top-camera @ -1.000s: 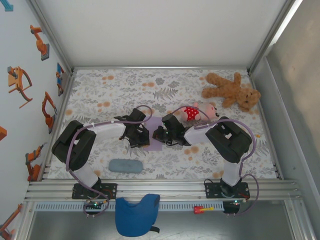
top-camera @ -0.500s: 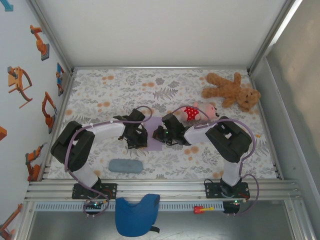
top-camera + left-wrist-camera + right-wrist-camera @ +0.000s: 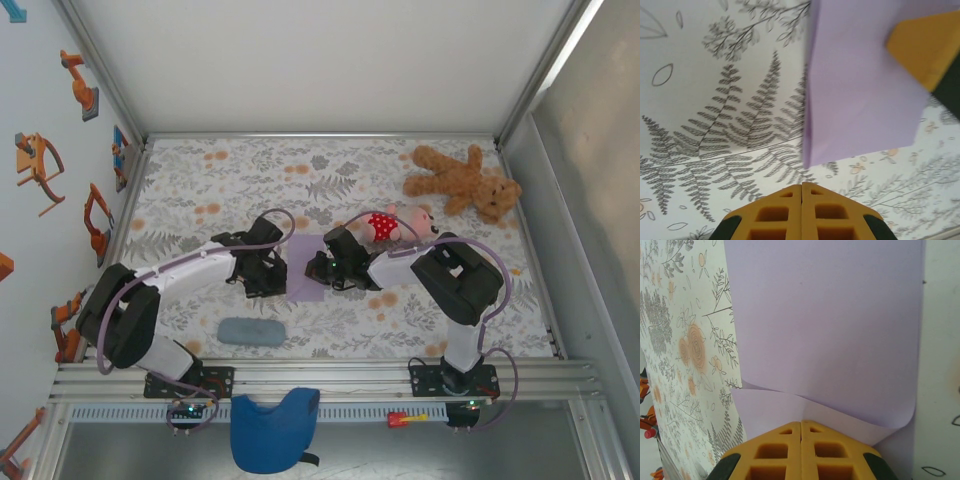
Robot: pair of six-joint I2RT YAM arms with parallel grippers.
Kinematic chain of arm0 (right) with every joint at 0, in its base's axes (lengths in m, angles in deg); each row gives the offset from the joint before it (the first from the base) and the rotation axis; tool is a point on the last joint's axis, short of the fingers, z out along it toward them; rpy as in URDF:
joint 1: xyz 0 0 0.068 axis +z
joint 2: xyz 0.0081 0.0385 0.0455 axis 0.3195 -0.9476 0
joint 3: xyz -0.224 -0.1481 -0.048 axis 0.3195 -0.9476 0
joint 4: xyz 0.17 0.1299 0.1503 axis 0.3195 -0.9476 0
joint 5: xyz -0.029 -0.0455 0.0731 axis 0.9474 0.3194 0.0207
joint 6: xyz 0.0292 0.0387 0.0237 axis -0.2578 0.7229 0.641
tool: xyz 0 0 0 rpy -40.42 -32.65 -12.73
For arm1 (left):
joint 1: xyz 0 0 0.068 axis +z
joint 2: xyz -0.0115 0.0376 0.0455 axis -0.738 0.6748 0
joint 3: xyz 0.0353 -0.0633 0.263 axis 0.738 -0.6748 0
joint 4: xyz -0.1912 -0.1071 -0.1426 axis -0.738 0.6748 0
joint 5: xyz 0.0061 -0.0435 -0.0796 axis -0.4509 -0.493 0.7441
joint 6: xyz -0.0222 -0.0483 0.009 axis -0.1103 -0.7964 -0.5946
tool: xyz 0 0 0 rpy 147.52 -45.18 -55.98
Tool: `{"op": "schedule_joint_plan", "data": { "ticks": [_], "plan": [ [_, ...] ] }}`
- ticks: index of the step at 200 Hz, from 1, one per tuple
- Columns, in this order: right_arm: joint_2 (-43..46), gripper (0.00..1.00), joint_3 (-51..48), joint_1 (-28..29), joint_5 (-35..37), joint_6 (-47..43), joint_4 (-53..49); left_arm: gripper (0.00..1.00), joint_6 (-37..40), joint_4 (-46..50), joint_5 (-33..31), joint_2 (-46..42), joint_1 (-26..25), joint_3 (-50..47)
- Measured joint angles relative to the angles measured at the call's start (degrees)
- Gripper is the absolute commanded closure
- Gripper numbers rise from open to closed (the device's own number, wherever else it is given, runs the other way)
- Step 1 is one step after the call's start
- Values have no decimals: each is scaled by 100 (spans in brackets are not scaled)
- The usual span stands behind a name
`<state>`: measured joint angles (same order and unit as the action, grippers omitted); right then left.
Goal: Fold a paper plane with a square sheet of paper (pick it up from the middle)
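Folded lavender sheet (image 3: 300, 276) between jaws, touching right jaws

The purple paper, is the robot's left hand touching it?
Apart. In the left wrist view, the shut left hand lies short of the purple paper; a strip of flowery table shows between them.

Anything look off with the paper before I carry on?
Yes: the square sheet of paper is doubled over, but by the right pincer its fold bulges in a loose curl rather than a flat crease. Nothing else stands out.
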<state>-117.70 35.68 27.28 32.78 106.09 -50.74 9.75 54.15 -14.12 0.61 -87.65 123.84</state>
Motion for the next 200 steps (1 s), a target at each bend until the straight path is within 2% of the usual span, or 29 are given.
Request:
{"op": "schedule_joint_plan", "data": {
  "ticks": [116,200],
  "plan": [
    [-9,100,0,-11,-46,2,4,99,-175,-940,616,1259,-39,411],
    [-13,100,0,-26,-72,2,7,100,96,-791,632,1303,-37,354]
  ]
}}
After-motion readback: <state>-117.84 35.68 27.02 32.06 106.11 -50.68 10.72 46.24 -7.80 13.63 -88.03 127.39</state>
